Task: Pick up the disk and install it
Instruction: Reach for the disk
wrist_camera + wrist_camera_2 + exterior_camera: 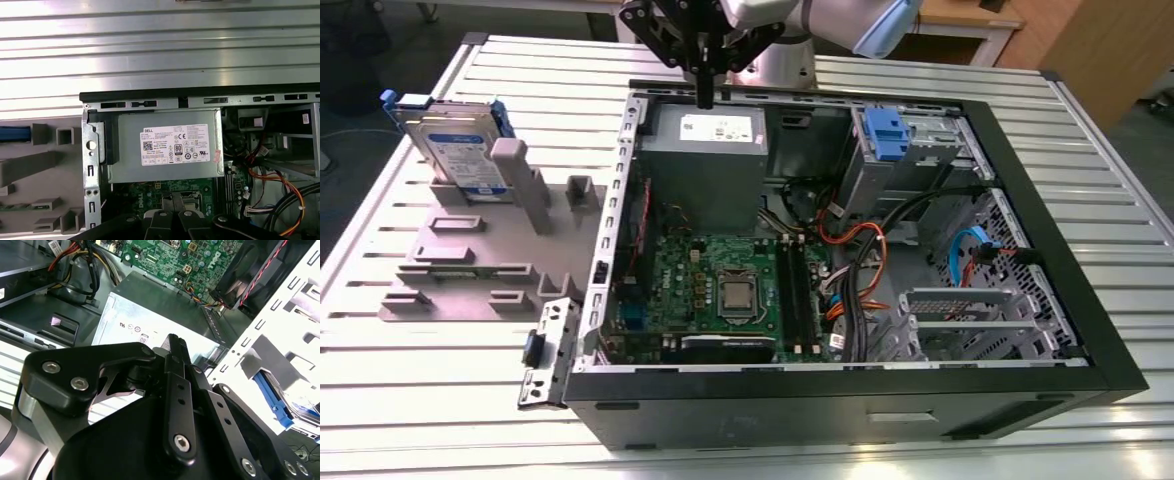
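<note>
"Silver and blue, that's the disk point(454, 150). It stands on edge in the grey stand point(467, 250) on the tabletop point(440, 420), at about ten o'clock from the computer case point(854, 375) in the exterior view."

"So nothing's done yet?"

"Not that I can see. Nobody's got hold of it, so both the pick-up and the fitting are left. The gripper point(706, 92) hangs over the far rim of the case, at twelve o'clock from the power supply box point(704, 150). Its fingers are pinched together with nothing between them, and it's well apart from the disk."

"Is there room in the case?"

"Hard to say. A lone blue bracket point(886, 135) sits up at one o'clock inside, and cables point(881, 240) cover much of what's below it."

"Anything else you can't make out?"

"The arm point(827, 20) is cut off at the picture's edge. A post of the stand hides the disk's lower corner. In the first wrist view a blue strip point(15, 134) is cut off too. It may be the disk's frame, but I can't tell."
</note>
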Action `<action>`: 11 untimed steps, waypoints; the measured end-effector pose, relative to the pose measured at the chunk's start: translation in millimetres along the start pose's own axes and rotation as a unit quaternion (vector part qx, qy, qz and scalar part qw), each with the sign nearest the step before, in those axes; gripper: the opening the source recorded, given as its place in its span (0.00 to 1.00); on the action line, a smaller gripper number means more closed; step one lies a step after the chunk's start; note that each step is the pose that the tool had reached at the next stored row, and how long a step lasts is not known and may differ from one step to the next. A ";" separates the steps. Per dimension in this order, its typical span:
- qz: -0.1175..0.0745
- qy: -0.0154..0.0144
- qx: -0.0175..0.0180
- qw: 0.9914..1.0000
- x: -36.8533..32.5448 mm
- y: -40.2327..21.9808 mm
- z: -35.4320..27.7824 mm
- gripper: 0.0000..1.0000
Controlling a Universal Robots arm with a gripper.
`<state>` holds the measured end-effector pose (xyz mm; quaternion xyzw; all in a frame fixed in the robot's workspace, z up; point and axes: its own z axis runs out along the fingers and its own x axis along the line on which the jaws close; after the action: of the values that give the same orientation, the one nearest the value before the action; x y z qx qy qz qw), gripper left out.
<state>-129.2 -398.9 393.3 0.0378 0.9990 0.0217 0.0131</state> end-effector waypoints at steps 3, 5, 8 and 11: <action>0.000 0.000 0.000 1.000 1.1 -0.1 0.0 0.11; 0.000 0.000 0.000 1.000 1.9 -0.2 0.0 0.11; 0.000 0.000 0.000 1.000 3.4 -0.3 -0.1 0.11; 0.000 0.000 0.000 1.000 4.7 -0.3 -0.1 0.11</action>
<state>-134.0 -398.9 393.3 0.0379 0.9990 0.0217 0.0131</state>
